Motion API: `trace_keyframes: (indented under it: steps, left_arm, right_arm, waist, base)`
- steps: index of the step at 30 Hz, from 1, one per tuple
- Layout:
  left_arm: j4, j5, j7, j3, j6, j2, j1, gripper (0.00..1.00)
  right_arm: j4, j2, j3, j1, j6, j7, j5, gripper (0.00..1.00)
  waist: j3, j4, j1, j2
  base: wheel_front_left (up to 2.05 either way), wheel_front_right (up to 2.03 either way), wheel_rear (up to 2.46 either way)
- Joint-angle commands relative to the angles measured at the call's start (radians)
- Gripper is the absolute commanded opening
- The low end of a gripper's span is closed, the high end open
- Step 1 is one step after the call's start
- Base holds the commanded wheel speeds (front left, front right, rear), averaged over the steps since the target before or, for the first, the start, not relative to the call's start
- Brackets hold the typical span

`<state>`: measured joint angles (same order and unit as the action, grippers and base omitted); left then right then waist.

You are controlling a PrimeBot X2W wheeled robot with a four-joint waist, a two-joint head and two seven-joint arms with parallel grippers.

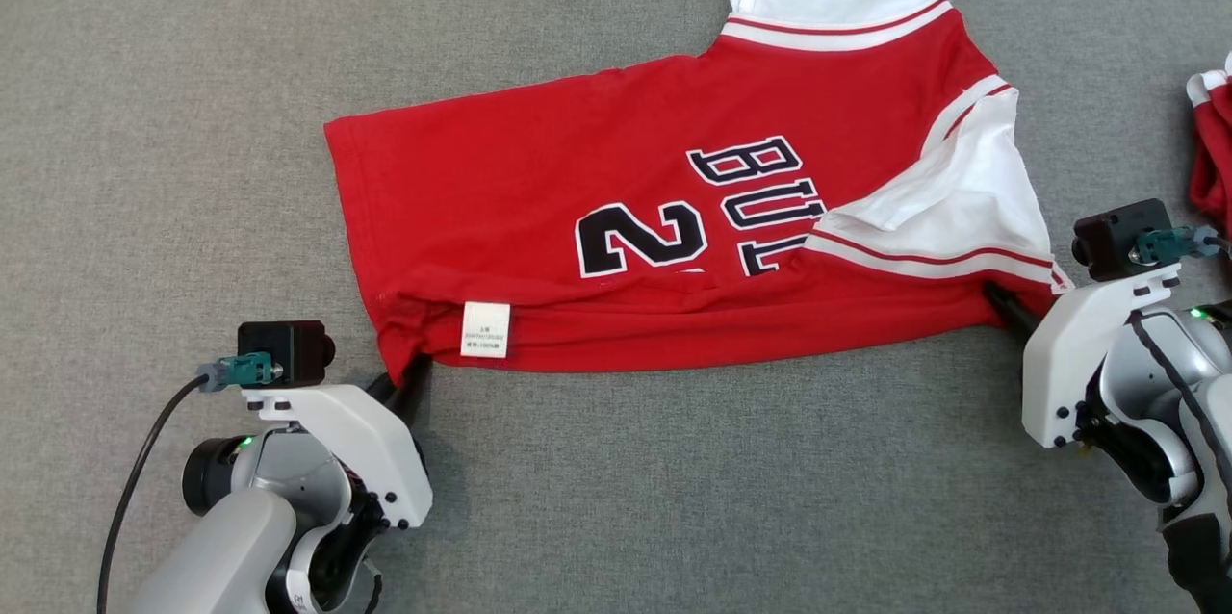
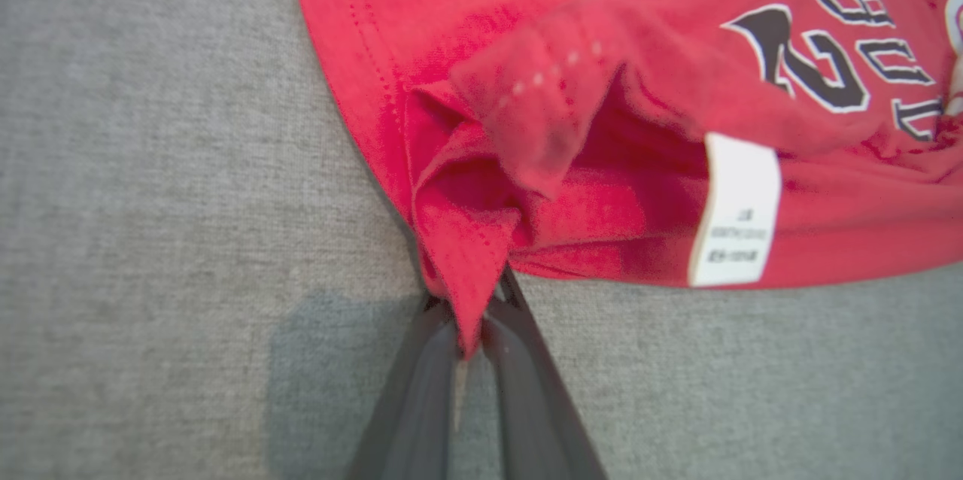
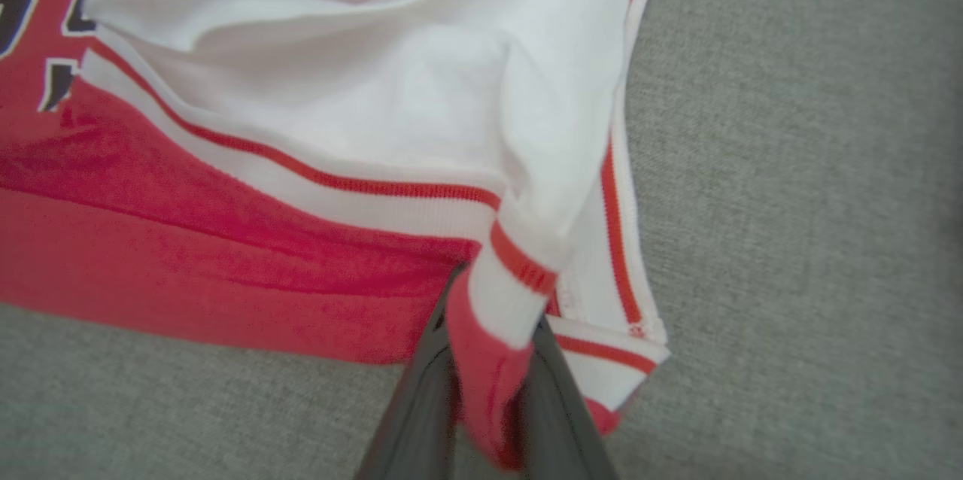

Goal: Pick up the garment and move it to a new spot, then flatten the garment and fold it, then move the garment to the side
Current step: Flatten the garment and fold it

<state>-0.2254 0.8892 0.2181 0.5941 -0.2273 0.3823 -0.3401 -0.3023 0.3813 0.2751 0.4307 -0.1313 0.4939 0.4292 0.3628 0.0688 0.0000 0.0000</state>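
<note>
Crosswise, garment pinched by left end effector, right end effector

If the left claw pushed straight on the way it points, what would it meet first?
The red basketball jersey: the left claw pinches its bunched hem corner, so more red cloth likely lies ahead.

Garment: bright red body, plain.
Sleeves: white, edged by white bands with a thin red stripe.
Lettering: black number and letters, each outlined in white.
Care label: white with small grey print.
Surface: mid grey woven cloth, finely flecked.
Left gripper: dark grey fingers, white shell.
Right gripper: dark grey fingers, white shell.
Second garment: red and white.
</note>
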Motion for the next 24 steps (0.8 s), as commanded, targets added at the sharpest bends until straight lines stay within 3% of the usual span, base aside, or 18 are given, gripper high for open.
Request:
trace_keyframes:
  steps: [1, 11, 15, 20, 24]
  left_arm:
    - [-0.03, 0.013, 0.016, 0.023, 0.014, -0.01, 0.018, 0.0]
    - [0.068, 0.072, 0.063, -0.028, 0.066, 0.102, 0.053, 0.0]
    - [0.128, 0.101, 0.088, -0.044, 0.068, 0.143, 0.098, 0.0]
    - [0.185, 0.13, 0.102, -0.051, 0.06, 0.173, 0.161, 0.0]
    - [0.213, 0.156, 0.095, -0.06, 0.038, 0.19, 0.246, 0.0]
  right_arm:
    - [-0.035, 0.007, 0.006, -0.014, 0.002, 0.011, 0.015, 0.0]
    - [0.054, 0.081, -0.044, -0.053, 0.002, 0.032, 0.11, 0.0]
    - [0.13, 0.103, -0.066, -0.115, 0.002, 0.064, 0.133, 0.0]
    - [0.214, 0.089, -0.109, -0.206, 0.002, 0.079, 0.149, 0.0]
    - [0.316, 0.032, -0.165, -0.352, 0.002, 0.083, 0.132, 0.0]
  waist:
    - [-0.006, -0.001, 0.0, 0.0]
    - [-0.092, -0.023, 0.0, 0.0]
    - [-0.128, -0.036, 0.0, 0.0]
    - [-0.153, -0.044, 0.0, 0.0]
    - [-0.157, -0.05, 0.0, 0.0]
  base:
    - [0.0, 0.0, 0.0]
    - [0.0, 0.0, 0.0]
    - [0.0, 0.0, 0.0]
    - [0.0, 0.0, 0.0]
    - [0.0, 0.0, 0.0]
